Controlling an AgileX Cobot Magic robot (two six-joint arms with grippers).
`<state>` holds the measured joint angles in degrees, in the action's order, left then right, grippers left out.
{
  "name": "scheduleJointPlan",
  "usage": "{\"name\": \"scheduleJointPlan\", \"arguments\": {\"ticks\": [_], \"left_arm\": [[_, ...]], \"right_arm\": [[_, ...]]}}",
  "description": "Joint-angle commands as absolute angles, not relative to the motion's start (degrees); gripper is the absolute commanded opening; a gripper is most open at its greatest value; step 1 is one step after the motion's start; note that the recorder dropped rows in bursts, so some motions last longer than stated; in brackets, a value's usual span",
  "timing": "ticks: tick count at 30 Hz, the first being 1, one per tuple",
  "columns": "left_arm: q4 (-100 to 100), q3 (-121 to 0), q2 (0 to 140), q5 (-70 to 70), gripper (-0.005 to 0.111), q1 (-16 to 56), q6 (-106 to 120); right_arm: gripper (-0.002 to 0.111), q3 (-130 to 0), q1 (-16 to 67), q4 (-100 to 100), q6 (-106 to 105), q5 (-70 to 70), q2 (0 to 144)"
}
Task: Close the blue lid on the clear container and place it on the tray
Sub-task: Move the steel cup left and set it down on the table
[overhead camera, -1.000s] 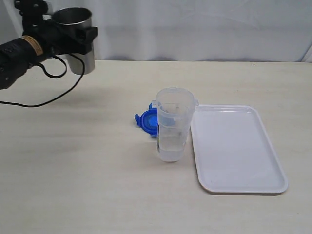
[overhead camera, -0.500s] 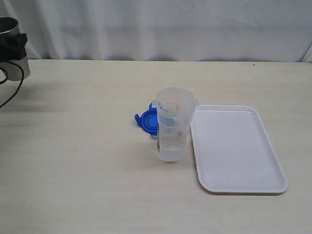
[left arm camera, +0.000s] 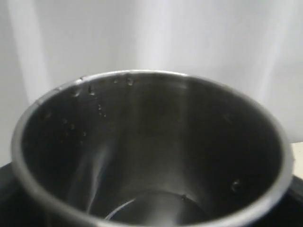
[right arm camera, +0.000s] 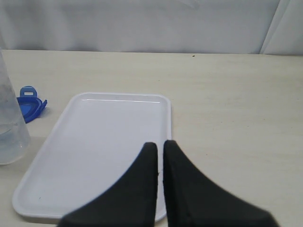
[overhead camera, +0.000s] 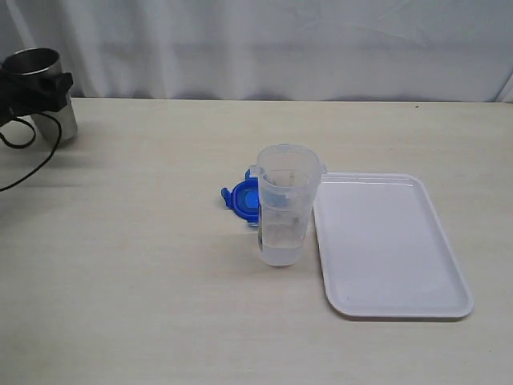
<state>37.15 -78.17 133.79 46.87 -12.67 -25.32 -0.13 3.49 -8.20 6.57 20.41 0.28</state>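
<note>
Left hand (overhead camera: 36, 87), spread wide, grips the steel cup (left arm camera: 151, 151) at the bench's (overhead camera: 144, 265) far left. Right hand (right arm camera: 160, 151), pinched closed and empty, hangs short of the tray (overhead camera: 385, 241). The clear container (overhead camera: 282, 216) stands open-topped between blue lid (overhead camera: 240, 196) and tray.

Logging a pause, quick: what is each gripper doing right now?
Left gripper: closed around the steel cup.
Right gripper: shut, holding nothing.
</note>
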Motion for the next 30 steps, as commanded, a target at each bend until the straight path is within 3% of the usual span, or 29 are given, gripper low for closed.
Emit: {"name": "scheduleJointPlan", "arguments": {"ticks": [1, 13, 15, 18, 22, 24, 26, 30], "left_arm": [[36.97, -80.16, 135.05, 50.05, 0.0, -12.64, -26.77], [40.12, -80.16, 136.4, 51.49, 0.0, -12.64, -26.77], [41.4, -80.16, 136.4, 51.23, 0.005, -12.64, -26.77], [41.4, -80.16, 136.4, 49.9, 0.025, -12.64, -26.77], [41.4, -80.16, 136.4, 49.66, 0.075, -12.64, -26.77], [41.14, -80.16, 136.4, 49.53, 0.094, -12.64, -26.77], [41.51, -80.16, 136.4, 48.49, 0.103, -12.64, -26.77], [41.86, -80.16, 136.4, 46.94, 0.104, -12.64, -26.85]], "right_arm": [[0.005, 0.0, 3.44, -8.16, 6.67, 19.74, 0.0], [0.005, 0.0, 3.44, -8.16, 6.67, 19.74, 0.0], [0.005, 0.0, 3.44, -8.16, 6.67, 19.74, 0.0], [0.005, 0.0, 3.44, -8.16, 6.67, 19.74, 0.0], [0.005, 0.0, 3.44, -8.16, 6.67, 19.74, 0.0], [0.005, 0.0, 3.44, -8.16, 6.67, 19.74, 0.0], [0.005, 0.0, 3.44, -8.16, 6.67, 19.74, 0.0], [0.005, 0.0, 3.44, -8.16, 6.67, 19.74, 0.0]]}}
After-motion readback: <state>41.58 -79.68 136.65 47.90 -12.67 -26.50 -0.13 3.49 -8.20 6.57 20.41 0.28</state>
